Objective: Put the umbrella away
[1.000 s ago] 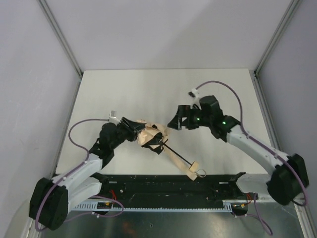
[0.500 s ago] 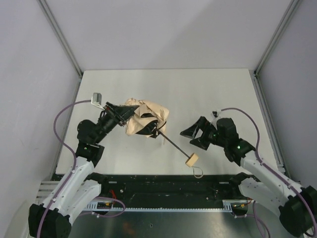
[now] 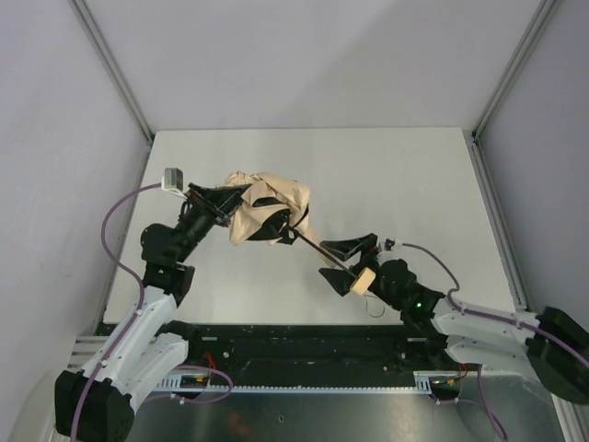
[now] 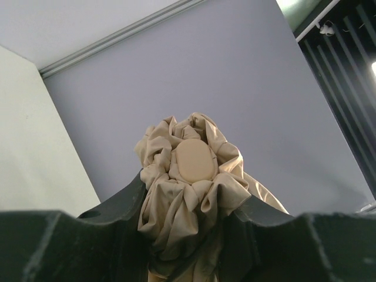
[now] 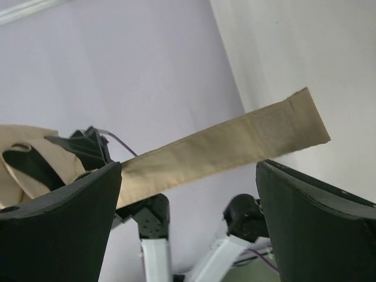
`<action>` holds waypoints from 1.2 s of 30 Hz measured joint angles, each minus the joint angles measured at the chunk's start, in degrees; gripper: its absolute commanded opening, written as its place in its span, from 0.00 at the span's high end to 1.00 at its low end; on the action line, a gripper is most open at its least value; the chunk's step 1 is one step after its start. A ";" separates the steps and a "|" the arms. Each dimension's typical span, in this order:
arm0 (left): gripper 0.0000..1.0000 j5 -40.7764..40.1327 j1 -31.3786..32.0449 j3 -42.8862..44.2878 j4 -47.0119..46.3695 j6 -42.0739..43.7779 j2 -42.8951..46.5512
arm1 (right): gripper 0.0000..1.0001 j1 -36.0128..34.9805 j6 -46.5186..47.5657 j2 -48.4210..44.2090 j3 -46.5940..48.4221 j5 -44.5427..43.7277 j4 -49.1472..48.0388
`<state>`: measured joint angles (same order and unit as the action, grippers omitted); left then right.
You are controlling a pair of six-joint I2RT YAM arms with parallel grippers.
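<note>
L gripper (image 4: 188, 202) clamps umbrella (image 3: 272, 197); R gripper (image 5: 188, 169) spread.

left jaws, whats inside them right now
The umbrella's bunched tan canopy fills the left jaws, and its round cap faces the wrist camera. In that view the fabric covers the ribs and the top of the shaft, so neither can be seen.

Shiny tan-beige umbrella (image 3: 269, 198) with black shaft (image 3: 316, 248); plain white table (image 3: 396, 180); pale lilac walls (image 3: 304, 55).
</note>
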<state>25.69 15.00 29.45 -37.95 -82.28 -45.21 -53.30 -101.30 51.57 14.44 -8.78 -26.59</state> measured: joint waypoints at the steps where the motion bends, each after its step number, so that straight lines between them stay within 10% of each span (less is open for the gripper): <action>1: 1.00 -0.04 0.00 0.00 -0.39 -0.33 0.00 | 0.01 -0.90 -1.51 2.60 0.02 -1.46 -3.23; 9: 1.00 -0.13 -0.02 -1.86 -1.62 -2.34 1.27 | 0.07 -2.89 -6.47 14.29 2.38 -8.68 -18.51; 17: 1.00 0.22 -0.02 -8.52 -1.77 -5.84 5.14 | 0.95 6.03 -0.96 16.76 7.04 -6.99 -25.88; 36: 1.00 1.57 3.76 -11.54 -1.81 -7.72 6.86 | 1.00 24.61 25.44 18.18 18.88 17.51 -28.59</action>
<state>27.27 18.76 17.91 -39.77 -90.00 -38.35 -28.69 -75.85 69.76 33.32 8.73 -55.18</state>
